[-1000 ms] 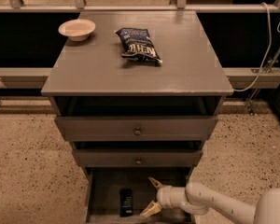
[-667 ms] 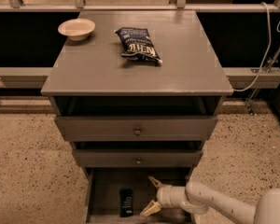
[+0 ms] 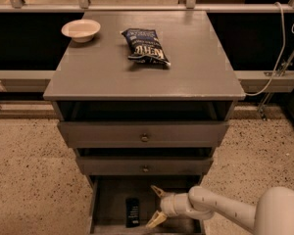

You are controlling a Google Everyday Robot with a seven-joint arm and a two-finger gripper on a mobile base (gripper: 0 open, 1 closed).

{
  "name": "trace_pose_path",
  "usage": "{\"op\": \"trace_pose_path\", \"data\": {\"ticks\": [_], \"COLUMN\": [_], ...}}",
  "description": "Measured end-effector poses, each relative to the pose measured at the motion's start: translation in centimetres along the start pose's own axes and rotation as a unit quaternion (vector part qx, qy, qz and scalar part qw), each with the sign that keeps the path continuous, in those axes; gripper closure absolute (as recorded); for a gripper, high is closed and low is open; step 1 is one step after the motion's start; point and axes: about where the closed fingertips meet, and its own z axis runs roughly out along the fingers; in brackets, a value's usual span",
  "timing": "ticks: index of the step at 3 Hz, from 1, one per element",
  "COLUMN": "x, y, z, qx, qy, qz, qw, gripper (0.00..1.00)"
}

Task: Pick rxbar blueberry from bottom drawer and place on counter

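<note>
My fingers [image 3: 157, 191] are spread wide, tan tips apart, with nothing between them. The gripper [image 3: 154, 206] sits low inside the pulled-out bottom drawer [image 3: 110, 196], its opening turned toward the rxbar blueberry [image 3: 133, 212]. The bar lies flat on the drawer floor just beside my fingertips, apart from them. Its long axis runs front to back, one short end toward the drawer front and the other toward the cabinet. It is a dark wrapper with pale lettering I cannot read. My white arm [image 3: 220, 208] comes into the drawer from the side. Above are two shallower drawers, each with a round knob [image 3: 144, 137]. On the counter [image 3: 103, 72] a dark chip bag [image 3: 146, 46] lies near the middle, its pale block letters possibly starting "KE", the rest illegible. A pale bowl [image 3: 81, 30] sits at a back corner, well apart from the bag.
</note>
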Motion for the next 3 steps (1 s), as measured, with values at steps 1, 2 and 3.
{"op": "trace_pose_path", "data": {"ticks": [1,2,3], "x": [1.0,1.7,1.3], "y": [-0.1,-0.1,-0.5], "z": [1.0,1.9,4.9], "qx": [-0.016,-0.027,-0.038], "qy": [-0.002,-0.025,-0.055], "qz": [-0.022,-0.03,-0.054], "qw": [0.9996,0.9989,0.9963], "gripper": [0.0,0.0,0.0]}}
